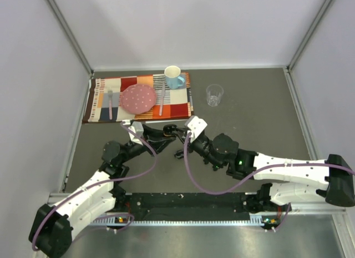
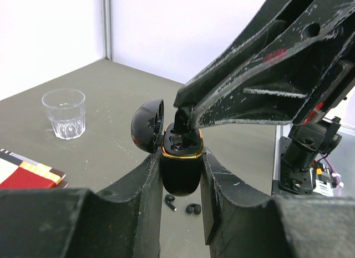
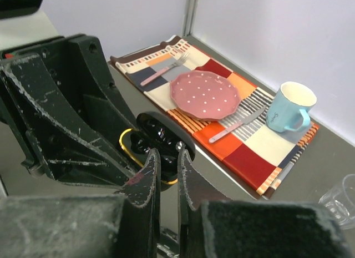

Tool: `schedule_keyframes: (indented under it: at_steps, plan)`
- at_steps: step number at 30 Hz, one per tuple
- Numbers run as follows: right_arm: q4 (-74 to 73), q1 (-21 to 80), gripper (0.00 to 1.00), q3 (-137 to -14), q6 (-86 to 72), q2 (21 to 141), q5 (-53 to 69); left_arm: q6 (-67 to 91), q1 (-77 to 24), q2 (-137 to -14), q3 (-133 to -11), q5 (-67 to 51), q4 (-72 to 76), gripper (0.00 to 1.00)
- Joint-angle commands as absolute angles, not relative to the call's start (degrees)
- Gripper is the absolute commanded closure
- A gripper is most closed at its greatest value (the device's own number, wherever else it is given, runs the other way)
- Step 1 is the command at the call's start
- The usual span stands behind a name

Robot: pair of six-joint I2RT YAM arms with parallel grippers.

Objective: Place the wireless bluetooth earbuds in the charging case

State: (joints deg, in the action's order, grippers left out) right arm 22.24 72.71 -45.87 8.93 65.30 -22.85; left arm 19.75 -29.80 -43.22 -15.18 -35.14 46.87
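One earbud [image 2: 181, 122] stands tip-down in the mouth of the charging case [image 2: 180, 172]. It is pinched between the right jaws, which are pressed almost together around it. The case, black with a gold rim, has its lid [image 2: 146, 126] swung open to one side. It is clamped upright between the left jaws and held off the worktop [image 1: 249, 119]. Two more earbuds [image 2: 171, 201] lie loose on the worktop below it. Seen from above, both arms meet just in front of the near edge of the placemat [image 1: 178, 108], which carries a plate [image 1: 138, 98], fork [image 1: 110, 104], knife [image 1: 161, 101] and mug [image 1: 174, 77]. A glass [image 1: 214, 95] stands well apart at the right rear, with bare worktop around it reaching to the side wall [image 1: 333, 58].
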Motion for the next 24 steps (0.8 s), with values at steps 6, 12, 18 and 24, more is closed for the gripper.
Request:
schedule_keyframes:
  at_steps: [6, 12, 18, 24]
  plan:
    - [15.7, 73.3, 0.80, -50.1, 4.7, 65.4, -22.0, 18.8, -29.7, -42.1, -14.9, -31.7, 54.8, 1.00]
    - [11.3, 73.3, 0.27, -54.5, -1.9, 65.3, -25.4, 18.1, -29.7, -42.6, -15.0, -32.8, 54.7, 1.00]
    - [11.5, 72.3, 0.05, -56.1, -11.4, 60.7, -34.1, 16.8, -29.7, -43.2, -15.1, -33.8, 53.7, 1.00]
    - [-8.6, 56.7, 0.03, -62.7, -36.3, 58.4, -13.4, 14.5, -29.7, -42.8, -15.1, -34.5, 53.8, 1.00]
